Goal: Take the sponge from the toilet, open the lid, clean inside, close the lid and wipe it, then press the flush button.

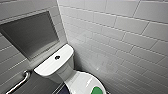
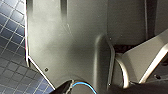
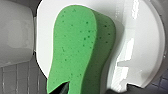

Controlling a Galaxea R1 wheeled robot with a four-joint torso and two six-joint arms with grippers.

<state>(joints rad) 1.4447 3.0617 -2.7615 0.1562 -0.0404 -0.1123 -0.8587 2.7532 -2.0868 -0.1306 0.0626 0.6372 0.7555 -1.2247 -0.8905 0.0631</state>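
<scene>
The white toilet [image 1: 53,65] stands in the corner, with the round dark flush button [image 1: 57,57] in the middle of its tank top. Its lid [image 1: 80,82] is down. The bright green sponge [image 1: 97,90] lies on the lid's near part. In the right wrist view the sponge [image 3: 75,45] looms large on the glossy lid [image 3: 140,37]. My right gripper [image 3: 98,91] hovers open just over the sponge's near end, and one dark fingertip [image 3: 64,89] shows against the green. The sponge still rests flat on the lid.
A chrome grab bar [image 1: 21,81] runs along the left wall under a grey recessed niche [image 1: 30,35]. White tiled wall [image 1: 120,37] closes in on the toilet's right side. Dark blue floor tiles [image 2: 12,50] show beside the robot's own body.
</scene>
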